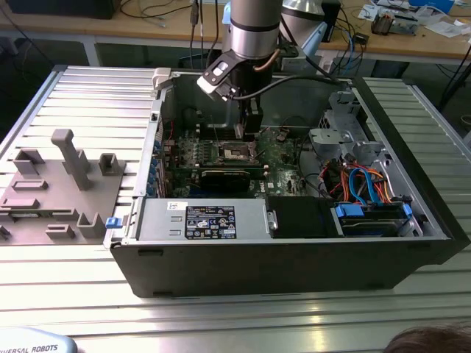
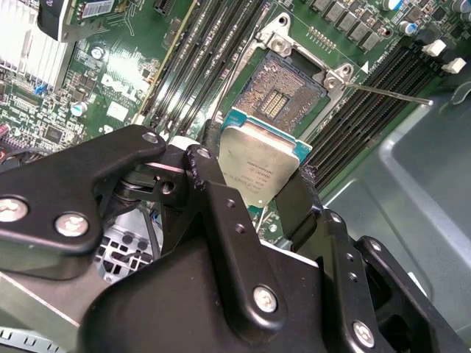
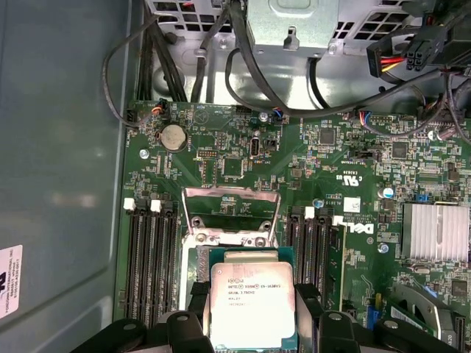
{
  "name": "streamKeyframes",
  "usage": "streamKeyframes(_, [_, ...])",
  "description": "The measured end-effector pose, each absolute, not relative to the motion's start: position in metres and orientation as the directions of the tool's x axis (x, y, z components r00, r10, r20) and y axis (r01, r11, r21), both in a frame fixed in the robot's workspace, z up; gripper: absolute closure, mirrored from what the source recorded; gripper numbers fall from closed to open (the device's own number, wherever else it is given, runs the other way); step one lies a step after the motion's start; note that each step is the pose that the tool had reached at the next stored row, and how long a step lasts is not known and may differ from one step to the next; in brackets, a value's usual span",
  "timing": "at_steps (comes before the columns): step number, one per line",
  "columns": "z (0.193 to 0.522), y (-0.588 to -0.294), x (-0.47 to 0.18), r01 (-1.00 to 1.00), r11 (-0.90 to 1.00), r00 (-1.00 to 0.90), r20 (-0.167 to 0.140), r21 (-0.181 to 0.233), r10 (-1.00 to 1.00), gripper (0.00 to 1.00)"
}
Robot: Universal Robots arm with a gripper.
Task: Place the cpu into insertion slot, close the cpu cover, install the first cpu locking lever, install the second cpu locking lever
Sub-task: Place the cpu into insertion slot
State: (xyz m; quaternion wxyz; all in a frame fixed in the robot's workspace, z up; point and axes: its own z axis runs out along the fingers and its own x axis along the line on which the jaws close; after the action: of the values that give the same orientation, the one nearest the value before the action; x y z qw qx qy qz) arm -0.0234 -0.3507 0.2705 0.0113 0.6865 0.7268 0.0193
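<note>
Gripper (image 2: 254, 180) clenched on cpu (image 3: 254, 301), held over edge of open socket (image 2: 283, 92), not seated. Cover (image 3: 232, 193) raised. Watch it: offset or tilted descent likely bends socket pins.

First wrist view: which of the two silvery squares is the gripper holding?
The cpu, smooth-topped and clamped in the gripper; the ribbed heatsink sits apart on the green board.

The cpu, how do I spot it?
Find the open computer case, then the green board inside it. The black claw pinches the cpu: a small flat square with a shiny silver-grey top, unlike the long black slots beside it.
</note>
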Motion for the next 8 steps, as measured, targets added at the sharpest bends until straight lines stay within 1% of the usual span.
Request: streamKeyframes(8, [0.267,-0.3504,-0.0234,0.997,0.057,-0.057,0.008,0.043,0.998,0.45])
